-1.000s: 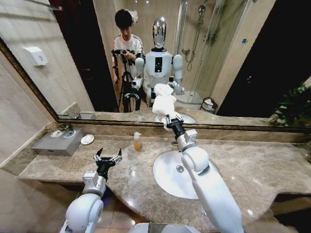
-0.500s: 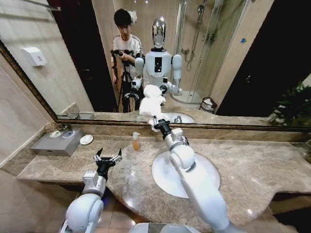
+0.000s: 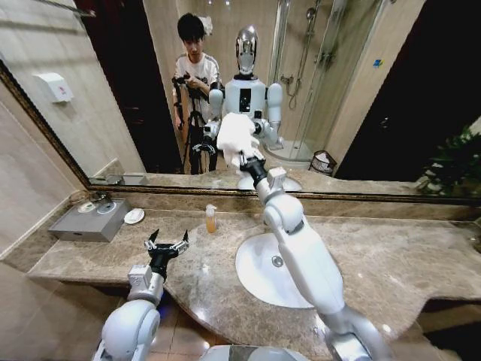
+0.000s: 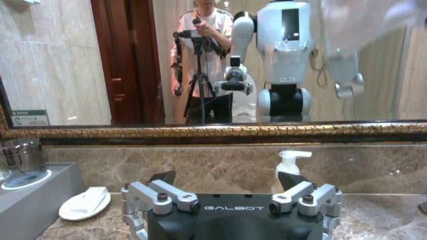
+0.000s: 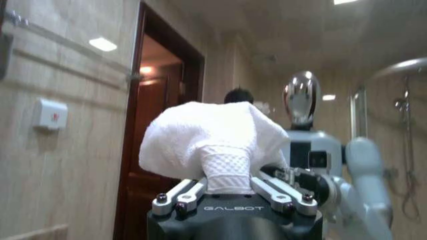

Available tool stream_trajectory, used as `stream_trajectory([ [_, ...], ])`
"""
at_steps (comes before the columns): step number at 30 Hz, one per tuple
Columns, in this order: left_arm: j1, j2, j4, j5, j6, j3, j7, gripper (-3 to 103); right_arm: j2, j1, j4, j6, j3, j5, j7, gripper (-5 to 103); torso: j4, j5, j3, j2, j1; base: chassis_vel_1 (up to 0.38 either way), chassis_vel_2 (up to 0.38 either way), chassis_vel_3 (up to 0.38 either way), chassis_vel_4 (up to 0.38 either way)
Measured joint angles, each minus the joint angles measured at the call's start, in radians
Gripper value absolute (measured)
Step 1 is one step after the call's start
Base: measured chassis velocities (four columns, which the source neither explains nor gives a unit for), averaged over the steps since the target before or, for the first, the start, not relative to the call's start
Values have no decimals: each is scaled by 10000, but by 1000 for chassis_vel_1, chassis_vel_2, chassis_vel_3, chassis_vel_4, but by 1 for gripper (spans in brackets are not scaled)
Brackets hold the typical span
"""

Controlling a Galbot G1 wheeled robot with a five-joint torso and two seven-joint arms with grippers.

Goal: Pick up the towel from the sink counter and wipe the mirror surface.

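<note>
Since a second ago, right pincer [image 3: 242, 156] has swept left and up across the mirror surface [image 3: 353, 98], towel [image 3: 237, 137] clenched in its jaws, now upper centre of frame. Wipe step underway, towel looks pressed at the glass. Left pincer [image 3: 167, 244] hangs released over the desk [image 3: 391, 256], lower left. Next: more strokes, steady contact.

White towel [image 3: 236, 138], beige-brown mottled counter [image 3: 391, 256]
</note>
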Motion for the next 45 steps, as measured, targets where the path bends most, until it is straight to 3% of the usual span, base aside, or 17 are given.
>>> stream_trajectory([
  [10,0,0,0,0,0,0,0,100,-67,-902,-677,312,-335,-733,-203,12,-4,2,0,0,-2,0,0,0,0],
  [19,0,0,0,0,0,0,0,100,161,70,-502,417,-157,-752,49,12,0,0,0,0,-1,0,0,0,0],
  [21,0,0,0,0,0,0,0,100,186,85,-452,535,-67,-1156,38,12,-2,1,0,0,-1,0,0,0,0],
  [34,0,0,0,0,0,0,0,100,329,-969,-1676,854,-331,-1730,-107,12,-2,2,0,0,-1,0,0,0,0],
  [45,0,0,0,0,0,0,0,100,377,-69,-336,675,-93,-1452,310,12,-2,1,0,0,0,0,0,0,0],
])
